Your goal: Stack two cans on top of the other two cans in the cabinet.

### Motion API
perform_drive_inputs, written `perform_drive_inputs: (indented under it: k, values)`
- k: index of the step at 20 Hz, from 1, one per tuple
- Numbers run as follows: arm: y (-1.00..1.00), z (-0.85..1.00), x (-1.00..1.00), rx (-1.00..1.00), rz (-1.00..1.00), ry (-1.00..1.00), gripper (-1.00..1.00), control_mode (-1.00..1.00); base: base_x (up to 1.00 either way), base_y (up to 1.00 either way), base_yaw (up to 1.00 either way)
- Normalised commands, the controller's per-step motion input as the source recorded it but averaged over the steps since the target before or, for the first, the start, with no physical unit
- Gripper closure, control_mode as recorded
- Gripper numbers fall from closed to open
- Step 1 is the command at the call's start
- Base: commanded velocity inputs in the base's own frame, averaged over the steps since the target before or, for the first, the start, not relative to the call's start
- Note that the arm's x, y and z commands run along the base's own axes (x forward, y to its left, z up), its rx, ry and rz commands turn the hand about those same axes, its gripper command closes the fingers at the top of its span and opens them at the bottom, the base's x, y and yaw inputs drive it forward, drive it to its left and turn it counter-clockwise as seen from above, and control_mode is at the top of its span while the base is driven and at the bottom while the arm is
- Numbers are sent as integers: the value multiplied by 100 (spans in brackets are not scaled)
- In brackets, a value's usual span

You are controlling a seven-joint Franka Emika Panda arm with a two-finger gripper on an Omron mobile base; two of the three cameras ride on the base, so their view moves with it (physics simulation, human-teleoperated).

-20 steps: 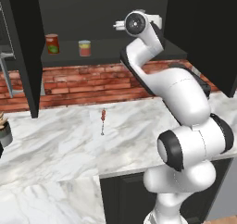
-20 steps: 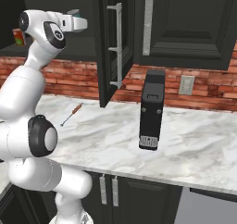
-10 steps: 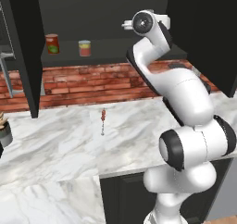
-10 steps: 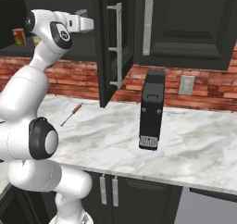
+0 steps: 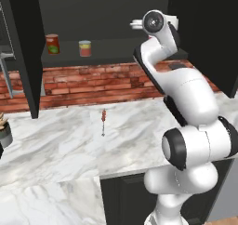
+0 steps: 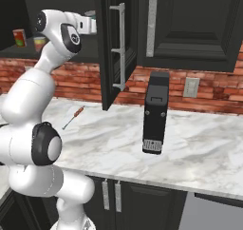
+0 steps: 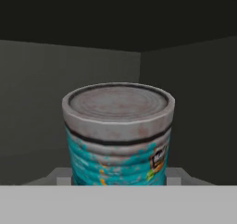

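Note:
A teal-blue can [image 7: 118, 135] with a grey top stands upright right in front of the hand camera, and my gripper [image 7: 119, 177] is shut on it, with grey fingertips [image 7: 60, 176] showing on either side of its base. In the base views the gripper [image 5: 135, 23] [image 6: 91, 22] is up at shelf height inside the black cabinet [image 5: 111, 49], toward its right side. A dark red can [image 5: 52, 43] [image 6: 19, 37] with a green label and a salmon-pink can [image 5: 85, 48] [image 6: 40, 43] stand side by side on the shelf's left part.
A small red-handled screwdriver [image 5: 103, 122] [image 6: 73, 117] lies on the marble counter. A black box-shaped appliance [image 6: 155, 112] stands to the right. The cabinet's open door [image 6: 111, 48] juts out just right of the hand. A small pot [image 5: 4, 132] sits at the counter's left edge.
The hand has shifted a little to the right at shelf height, still gripping the teal-blue can. The cans on the shelf have stayed put.

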Motion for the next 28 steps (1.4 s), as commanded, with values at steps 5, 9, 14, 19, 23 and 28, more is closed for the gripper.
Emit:
perform_drive_inputs:
  k: [5, 9, 14, 19, 23, 28]
  values:
    - [-10, -8, 8, 4, 0, 0, 100, -100, 0, 0, 0]
    - [-17, -7, 4, 0, 0, 1, 100, -100, 0, 0, 0]
    - [-4, -9, 0, 0, 0, 3, 100, -100, 0, 0, 0]
    - [-1, -8, 3, 0, 0, 5, 100, -100, 0, 0, 0]
    - [0, 0, 0, 0, 0, 3, 100, -100, 0, 0, 0]
    - [0, -3, 0, 0, 0, 0, 100, -100, 0, 0, 0]
